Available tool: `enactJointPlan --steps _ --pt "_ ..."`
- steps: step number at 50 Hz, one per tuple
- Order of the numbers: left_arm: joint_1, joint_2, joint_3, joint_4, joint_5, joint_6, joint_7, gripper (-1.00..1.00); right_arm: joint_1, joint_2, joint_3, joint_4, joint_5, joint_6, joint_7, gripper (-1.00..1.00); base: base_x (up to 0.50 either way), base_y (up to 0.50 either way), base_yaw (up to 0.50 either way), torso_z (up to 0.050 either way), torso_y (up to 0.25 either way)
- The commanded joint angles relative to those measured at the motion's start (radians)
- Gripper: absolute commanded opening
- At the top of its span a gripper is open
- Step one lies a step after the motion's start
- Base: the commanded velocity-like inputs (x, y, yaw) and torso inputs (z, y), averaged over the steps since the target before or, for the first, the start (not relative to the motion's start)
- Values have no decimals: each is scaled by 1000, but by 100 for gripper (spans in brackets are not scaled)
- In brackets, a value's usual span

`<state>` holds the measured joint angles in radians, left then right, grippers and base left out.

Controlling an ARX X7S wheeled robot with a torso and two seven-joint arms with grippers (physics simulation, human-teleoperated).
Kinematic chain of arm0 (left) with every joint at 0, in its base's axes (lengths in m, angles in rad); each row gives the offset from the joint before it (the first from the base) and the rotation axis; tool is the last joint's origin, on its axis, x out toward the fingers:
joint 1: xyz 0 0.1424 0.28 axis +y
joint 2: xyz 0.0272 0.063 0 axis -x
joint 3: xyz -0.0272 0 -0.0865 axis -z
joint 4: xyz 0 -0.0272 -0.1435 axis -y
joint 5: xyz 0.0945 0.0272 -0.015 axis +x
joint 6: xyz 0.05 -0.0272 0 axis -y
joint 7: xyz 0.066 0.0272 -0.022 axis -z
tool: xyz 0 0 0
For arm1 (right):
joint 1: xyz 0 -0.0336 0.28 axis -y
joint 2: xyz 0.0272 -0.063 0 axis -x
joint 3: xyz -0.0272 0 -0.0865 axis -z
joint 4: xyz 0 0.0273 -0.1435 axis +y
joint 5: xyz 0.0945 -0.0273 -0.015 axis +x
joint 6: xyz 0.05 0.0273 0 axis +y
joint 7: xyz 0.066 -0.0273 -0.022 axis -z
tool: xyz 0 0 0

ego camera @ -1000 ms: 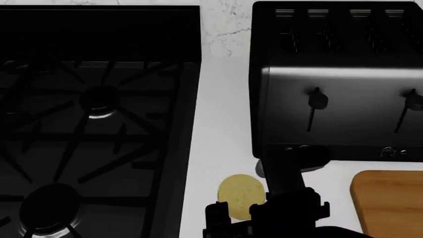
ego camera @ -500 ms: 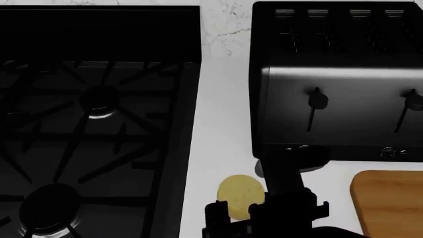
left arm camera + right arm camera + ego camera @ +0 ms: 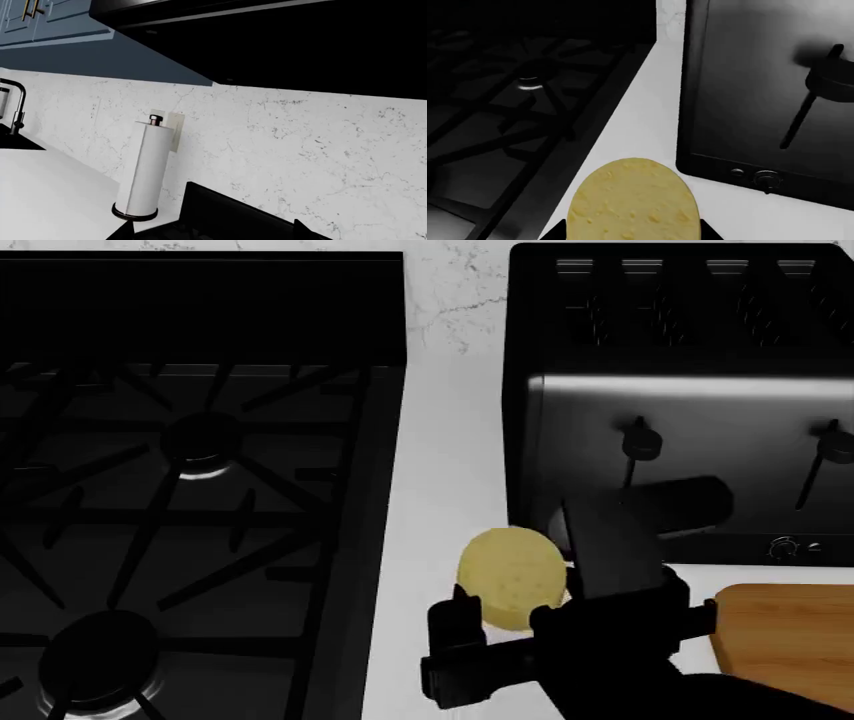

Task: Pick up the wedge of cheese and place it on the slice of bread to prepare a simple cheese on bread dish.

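1. Head view: the right gripper [image 3: 505, 625] is reaching in from the 6 o'clock edge of the frame, its dark fingers [image 3: 461, 623] closing on either side of the wedge of cheese [image 3: 513, 577]. The cheese is sitting pinched between them, its round pale face showing. It is lying over the white countertop [image 3: 447, 440], in the strip between the gas cooktop [image 3: 187, 500] at 9 o'clock and the black toaster [image 3: 681, 400] at 1 o'clock. Whether it is clear of the counter or touching it, I cannot tell from here.
2. Head view, continued: a tan cutting board [image 3: 787, 640] is showing at 4 o'clock, partly cut off by the frame edge and partly covered by the arm. The slice of bread is not appearing in this view. The left gripper is out of frame.
3. Right wrist view: the cheese [image 3: 635, 202] is filling the near foreground, speckled yellow, flanked by both dark fingertips [image 3: 557, 231] at its sides. The jaws are standing wide apart, gripping it. The toaster's front panel [image 3: 767, 90] with a lever is rising beyond it, the cooktop grates [image 3: 514, 95] lying on the other side.
4. Left wrist view: the camera is pointing at a marbled backsplash [image 3: 280, 145], a paper towel roll [image 3: 143, 172] on its stand, blue cabinets [image 3: 47, 20] and a black faucet [image 3: 17, 107]. Both fingertips are showing wide apart at the bottom edge, so the left tool is open.
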<state>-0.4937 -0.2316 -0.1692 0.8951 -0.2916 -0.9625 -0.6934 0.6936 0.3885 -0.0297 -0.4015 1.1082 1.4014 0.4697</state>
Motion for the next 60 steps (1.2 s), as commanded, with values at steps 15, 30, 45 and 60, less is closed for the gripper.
enactJointPlan --steps 15,30,45,60 --pt "-1 -9 4 -2 -10 2 -11 100 183 275 127 -174 875 -16 772 -100 0 0 0 0 0" --pt "-1 -15 11 -6 -14 7 -16 100 69 483 327 -280 1075 -183 911 -100 0 0 0 0 0" --pt "-3 -24 20 -5 -17 0 -25 100 -103 543 610 -282 1106 -174 922 -100 0 0 0 0 0" --pt "0 -31 24 -4 -20 3 -32 100 -157 626 667 -242 1110 -181 944 -100 0 0 0 0 0"
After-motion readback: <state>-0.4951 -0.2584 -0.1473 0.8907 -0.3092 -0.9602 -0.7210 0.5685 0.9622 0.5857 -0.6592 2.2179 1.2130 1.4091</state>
